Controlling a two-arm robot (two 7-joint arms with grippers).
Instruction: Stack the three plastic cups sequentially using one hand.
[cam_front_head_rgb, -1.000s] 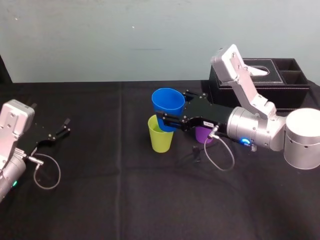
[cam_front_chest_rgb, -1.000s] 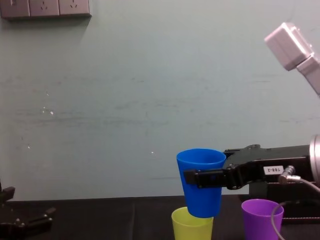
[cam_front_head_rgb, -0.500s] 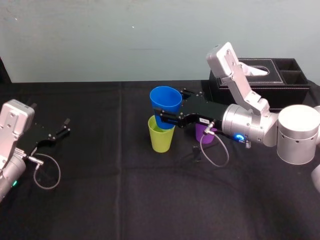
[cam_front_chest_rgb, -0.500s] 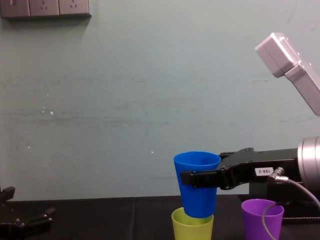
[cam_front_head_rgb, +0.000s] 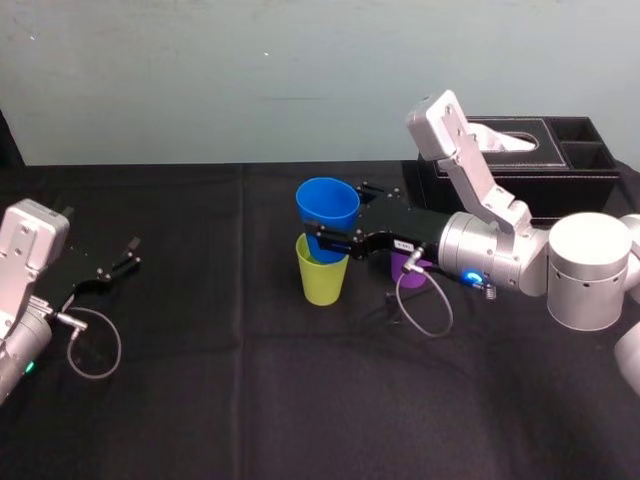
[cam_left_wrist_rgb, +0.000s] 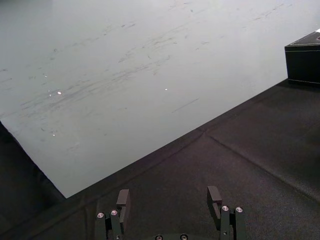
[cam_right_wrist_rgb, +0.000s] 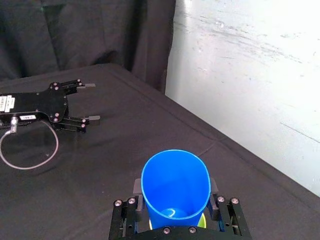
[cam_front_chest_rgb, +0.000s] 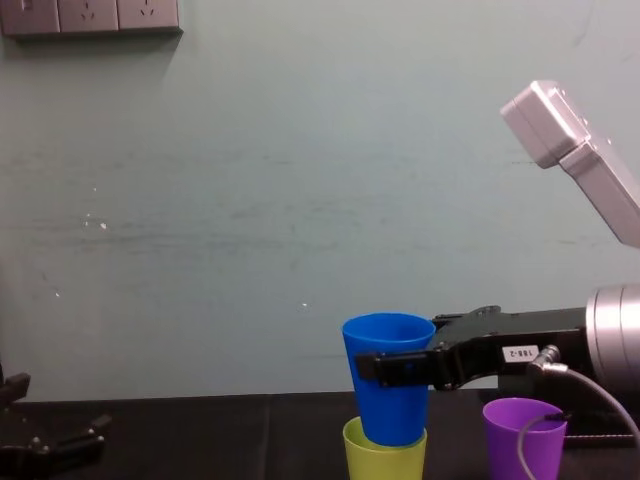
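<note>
Fingers (cam_front_chest_rgb: 395, 368) of the right gripper (cam_front_head_rgb: 325, 238) clamping the bright blue plastic tumbler (cam_front_head_rgb: 328, 203), its base inside the rim of the yellow-green plastic tumbler (cam_front_head_rgb: 322, 282), purple plastic tumbler (cam_front_chest_rgb: 523, 435) just right, left gripper (cam_front_head_rgb: 128, 255) spread wide, far left

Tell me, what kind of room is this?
Probably a robot lab: a black-clothed table, wall sockets, the right tool holding a blue cup in the mouth of a yellow-green cup, the left tool parked at left.

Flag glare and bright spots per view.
Right wrist view: wall glares white; glint inside the blue cup in the right end effector. Head view: blue light glows on the right arm. Left wrist view, beyond the parked left end effector: bright speck on wall.
</note>
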